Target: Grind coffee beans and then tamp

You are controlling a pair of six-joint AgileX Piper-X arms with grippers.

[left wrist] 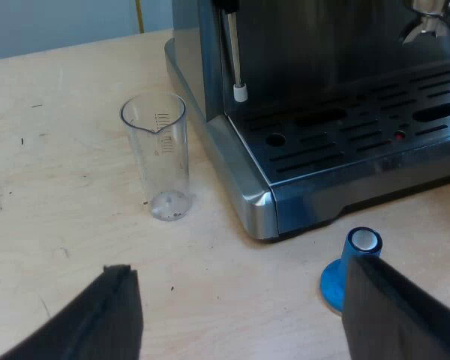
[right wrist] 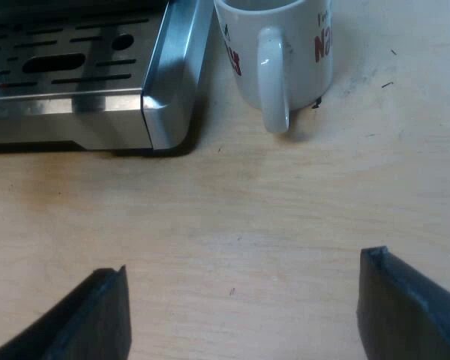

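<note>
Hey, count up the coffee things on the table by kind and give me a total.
Espresso machine: 1
Measuring glass: 1
Blue tamper: 1
Mug: 1
Total: 4

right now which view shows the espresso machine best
The left wrist view: the espresso machine shows its front, steam wand and slotted drip tray there. The right wrist view catches just one corner of the tray, beside the mug.
</note>
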